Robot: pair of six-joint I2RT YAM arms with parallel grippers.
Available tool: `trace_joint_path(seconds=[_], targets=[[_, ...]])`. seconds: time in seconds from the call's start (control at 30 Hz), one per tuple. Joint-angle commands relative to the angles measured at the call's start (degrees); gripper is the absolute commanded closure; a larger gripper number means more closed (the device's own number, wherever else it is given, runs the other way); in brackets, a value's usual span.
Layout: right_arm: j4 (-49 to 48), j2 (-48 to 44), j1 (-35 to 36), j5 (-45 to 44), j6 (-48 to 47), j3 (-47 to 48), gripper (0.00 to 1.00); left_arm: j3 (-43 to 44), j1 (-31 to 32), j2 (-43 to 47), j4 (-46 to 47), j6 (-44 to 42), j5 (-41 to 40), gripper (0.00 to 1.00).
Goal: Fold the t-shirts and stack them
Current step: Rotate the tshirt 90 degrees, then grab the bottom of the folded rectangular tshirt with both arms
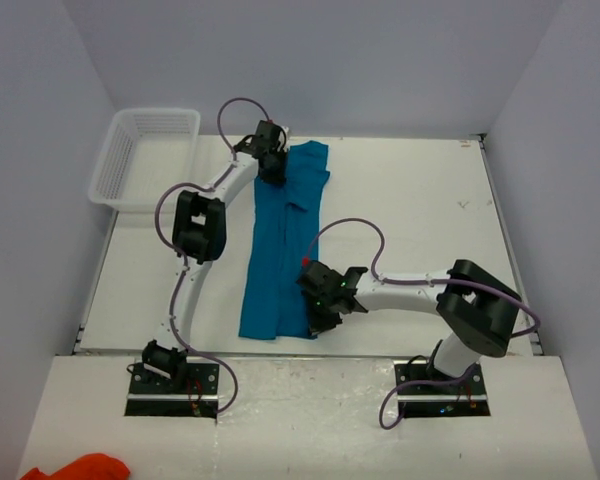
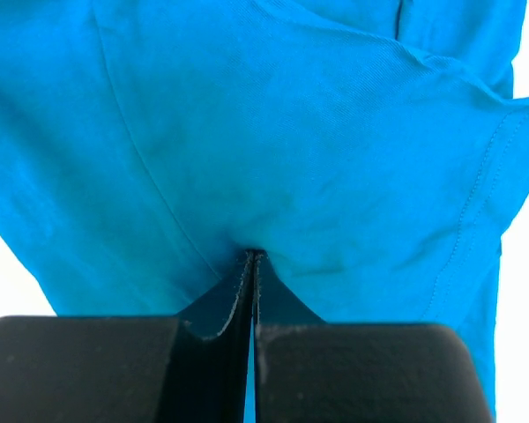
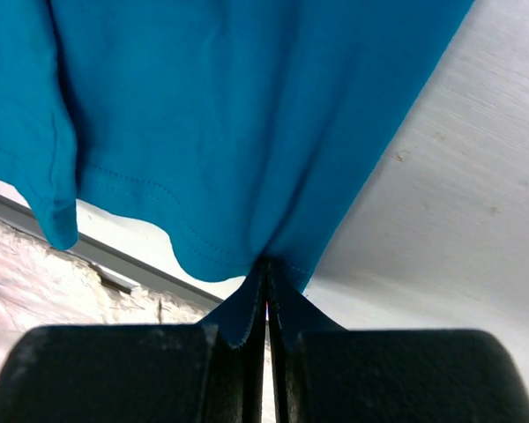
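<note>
One teal-blue t-shirt (image 1: 280, 250) lies stretched lengthwise down the middle of the white table, folded into a narrow strip. My left gripper (image 1: 273, 165) is shut on its far end near the collar; the left wrist view shows the fabric (image 2: 273, 150) pinched between the closed fingertips. My right gripper (image 1: 318, 305) is shut on the near hem corner; the right wrist view shows the hem (image 3: 203, 132) drawn into the closed fingertips, with the table's front edge just beyond.
A white mesh basket (image 1: 145, 155) stands at the table's far left corner. An orange cloth (image 1: 80, 467) lies on the near platform at the bottom left. The table's front edge (image 1: 310, 350) runs just in front of the shirt's near hem.
</note>
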State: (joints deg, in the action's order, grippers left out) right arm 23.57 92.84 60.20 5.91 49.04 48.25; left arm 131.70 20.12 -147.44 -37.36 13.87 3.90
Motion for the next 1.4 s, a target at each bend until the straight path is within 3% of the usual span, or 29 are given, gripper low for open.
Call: trace_joint_path(seconds=[0.0, 0.2, 0.23, 0.27, 0.57, 0.67, 0.77, 0.87, 0.97, 1.0, 1.07, 1.1, 1.13, 1.2, 1.27, 1.37], targets=[[2.80, 4.02, 0.97, -3.19, -0.34, -0.18, 1.00, 0.14, -1.31, -1.81, 2.82, -2.09, 0.40, 1.00], [4.38, 3.67, 0.97, -5.38, -1.05, 1.23, 1.00, -6.63, -1.40, 4.34, 7.30, -2.35, 0.67, 0.76], [4.20, 3.14, 0.97, -5.47, -1.05, 0.97, 1.00, -7.15, -1.40, 5.48, 7.57, -2.35, 0.49, 0.62], [4.11, 2.97, 0.97, -5.73, -0.96, 0.88, 1.00, -7.16, -1.31, 6.01, 7.57, -2.35, 0.49, 0.57], [2.09, 1.22, 0.88, -9.68, -4.38, 1.67, 1.00, -5.05, -1.40, 13.66, 9.06, -4.46, -0.38, 0.36], [3.75, -0.72, 0.97, -11.97, -6.14, 5.26, 1.00, -4.79, -1.31, 18.14, 11.25, -5.43, 0.40, 0.32], [8.14, -4.06, 1.05, -17.67, -8.95, 11.24, 1.00, -3.47, -1.31, 22.27, 12.84, -6.04, 2.16, 0.21], [19.35, -6.00, 1.05, -24.35, -12.55, 21.16, 1.00, 1.09, -1.31, 24.91, 8.64, -5.26, 2.25, 0.07], [26.07, -8.72, 1.05, -27.80, -13.53, 29.96, 0.83, 2.51, -1.31, 28.68, 0.21, -1.31, 0.49, 0.05], [28.70, -9.86, 1.05, -27.71, -13.53, 31.28, 0.64, -0.88, -1.31, 32.09, -3.82, 1.48, -0.38, 0.05], [30.65, -14.33, 0.97, -26.66, -10.64, 29.98, 0.44, -8.43, -1.05, 37.19, -6.13, 4.49, -0.74, 0.05], [31.00, -16.00, 0.97, -25.78, -9.76, 28.41, 0.31, -19.27, -0.70, 40.35, -6.23, 7.63, -1.17, 0.06], [30.75, -17.59, 0.97, -24.73, -7.31, 23.95, 0.26, -25.03, -0.35, 46.91, -6.14, 8.97, -1.87, 0.08], [27.43, -22.42, 0.97, -20.61, -4.93, 18.14, 0.25, -40.28, 1.58, 53.45, -5.71, 12.13, -3.19, 0.11], [22.94, -26.98, 0.97, -15.00, -2.03, 8.12, 0.25, -49.13, 3.07, 62.68, -5.88, 15.29, -3.64, 0.13], [9.53, -30.77, 0.97, -8.58, 1.14, -3.66, 0.26, -67.82, 3.70, 74.11, -5.17, 23.27, -1.89, 0.14]])
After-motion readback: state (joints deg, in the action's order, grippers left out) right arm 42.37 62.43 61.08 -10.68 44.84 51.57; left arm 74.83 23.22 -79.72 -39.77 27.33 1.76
